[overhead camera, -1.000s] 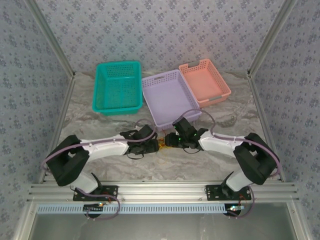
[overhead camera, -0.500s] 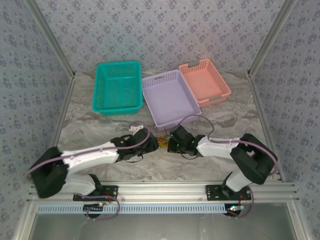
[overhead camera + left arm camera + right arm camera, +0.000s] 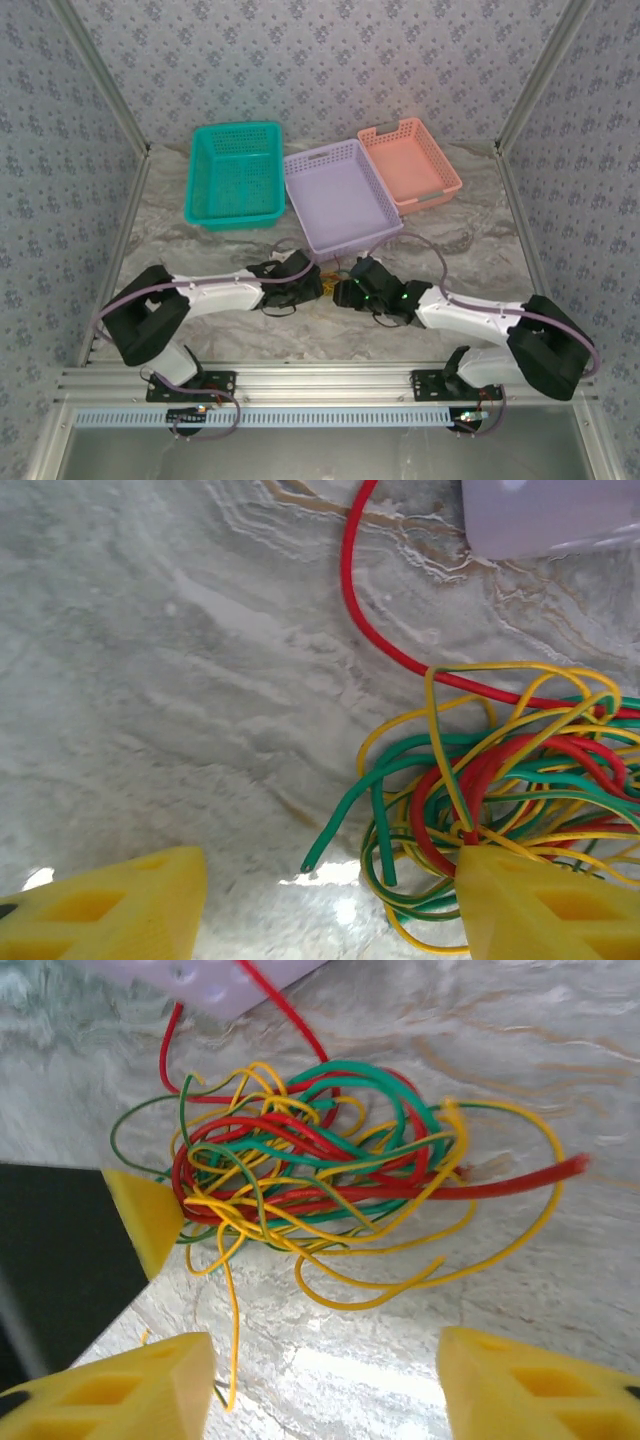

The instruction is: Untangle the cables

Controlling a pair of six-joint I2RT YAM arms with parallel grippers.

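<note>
Where it all rests, the worktop (image 3: 180, 250): grey-veined marble with papered walls on three sides.
Baskets: teal (image 3: 235, 180) toward the far left corner, purple (image 3: 340, 200) at mid-far, orange (image 3: 408, 160) touching it toward the far right corner.
Left arm (image 3: 210, 292): stretched low from the near left corner, its forearm reaching toward the worktop's middle.
Right arm (image 3: 480, 315): stretched low from the near right corner, also aimed at the middle, so the two claws face each other just in front of the purple basket's near edge.
Left claw (image 3: 330, 905): wide, holding nothing. The clump lies against and partly under one finger (image 3: 540, 900), with bare marble across most of the gap.
Right claw (image 3: 325, 1380): wide, holding nothing. The clump sits beyond its fingertips, not between them.
Cables (image 3: 320, 1180): one tangled knot of yellow, red and green on the worktop's middle, between both claws. The left claw's yellow tip (image 3: 145, 1220) touches its side.
Red strand (image 3: 350, 580): runs out of the knot toward the purple basket.
Green end (image 3: 310, 865): loose on the marble inside the left claw's gap.
</note>
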